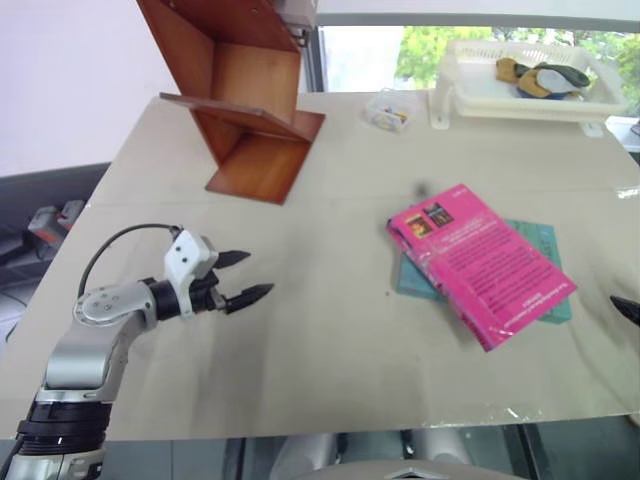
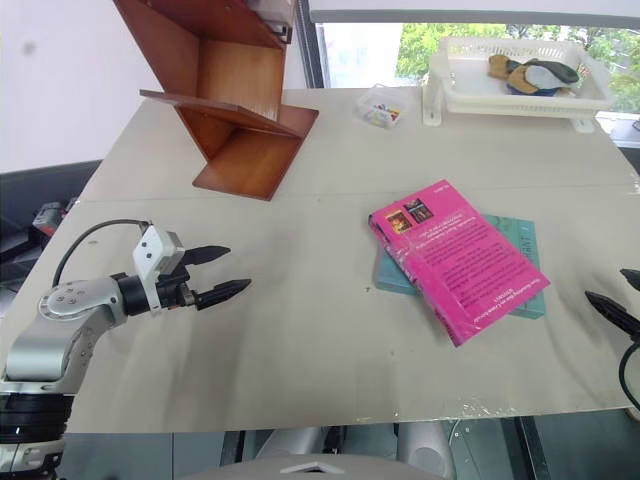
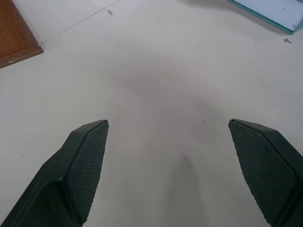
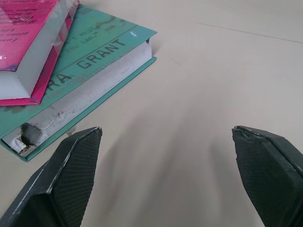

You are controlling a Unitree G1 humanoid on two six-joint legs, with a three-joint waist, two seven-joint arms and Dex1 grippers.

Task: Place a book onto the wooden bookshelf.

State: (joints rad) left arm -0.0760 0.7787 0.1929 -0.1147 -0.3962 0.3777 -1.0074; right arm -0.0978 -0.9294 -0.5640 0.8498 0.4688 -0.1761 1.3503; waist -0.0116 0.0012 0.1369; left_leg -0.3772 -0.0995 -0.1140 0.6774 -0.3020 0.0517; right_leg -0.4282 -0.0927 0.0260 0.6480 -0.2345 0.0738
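The book, bright pink and glossy, lies flat on top of a teal-green book on the right half of the table. The wooden bookshelf, reddish-brown angled boards, stands at the far left of the table. My left gripper hovers over the near left of the table, open and holding nothing, pointing toward the books, well short of them. In its wrist view, the left gripper has bare tabletop between its fingers. My right gripper is at the right edge, open and holding nothing. In the right wrist view, the right gripper is close beside the teal-green book.
A white plastic basket holding several small items stands at the far right. A small clear box sits left of it. The beige table has open surface between the left gripper and the books. Its front edge runs close below both arms.
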